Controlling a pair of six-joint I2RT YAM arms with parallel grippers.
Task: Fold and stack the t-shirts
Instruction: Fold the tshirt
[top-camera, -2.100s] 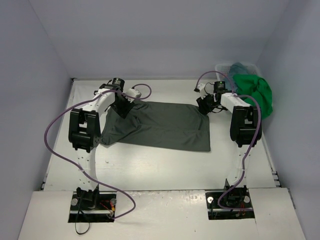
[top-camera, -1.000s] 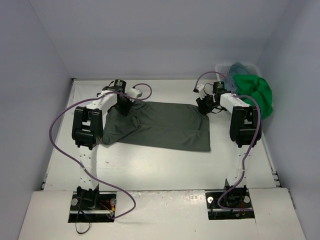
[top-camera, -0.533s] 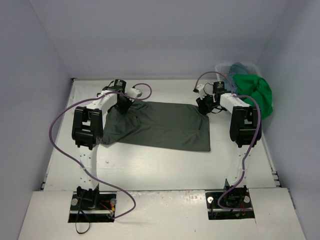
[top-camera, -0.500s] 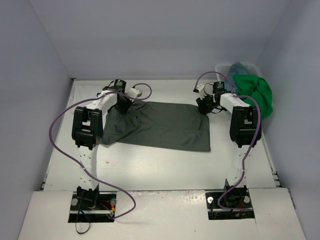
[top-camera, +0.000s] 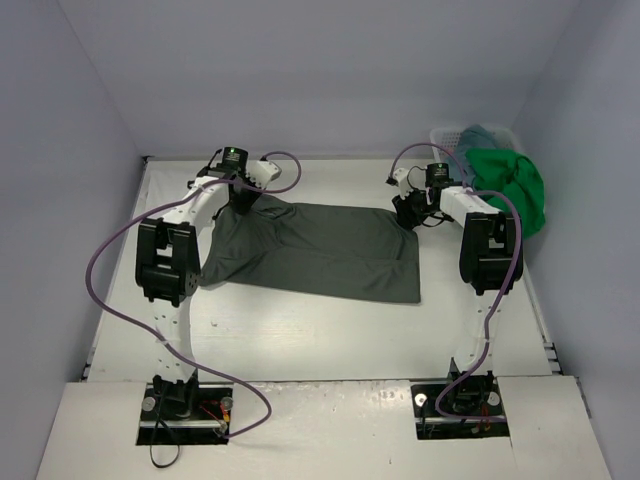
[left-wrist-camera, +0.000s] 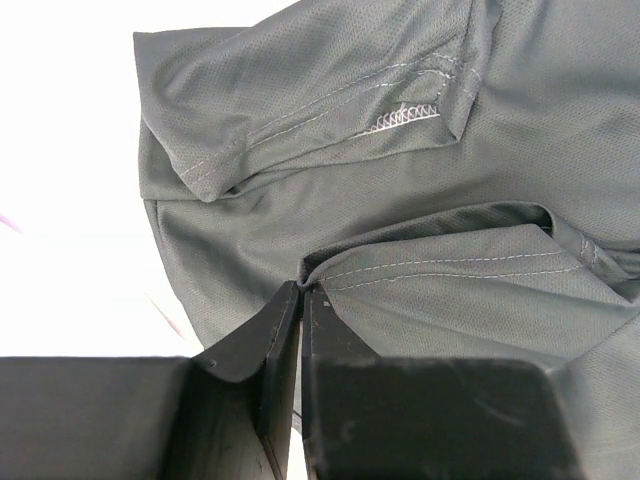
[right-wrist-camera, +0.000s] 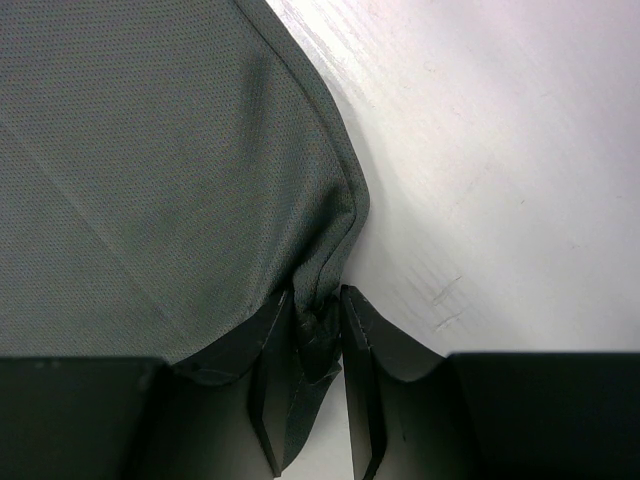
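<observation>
A dark grey-green t-shirt (top-camera: 320, 250) lies spread across the middle of the table. My left gripper (top-camera: 242, 196) is at its far left corner, shut on a stitched fold of the cloth (left-wrist-camera: 302, 288); a sleeve (left-wrist-camera: 330, 110) lies folded just beyond. My right gripper (top-camera: 411, 212) is at the far right corner, shut on a bunched edge of the same shirt (right-wrist-camera: 318, 318). A bright green t-shirt (top-camera: 510, 185) hangs over the basket at the right, with a teal-blue one (top-camera: 486, 133) behind it.
The white mesh basket (top-camera: 446, 134) stands in the far right corner against the wall. Walls close in the table (top-camera: 300, 340) at the back and on both sides. Purple cables loop from both arms.
My left arm has moved toward the far wall, drawing the shirt's far left corner with it. The right arm has stayed in place.
</observation>
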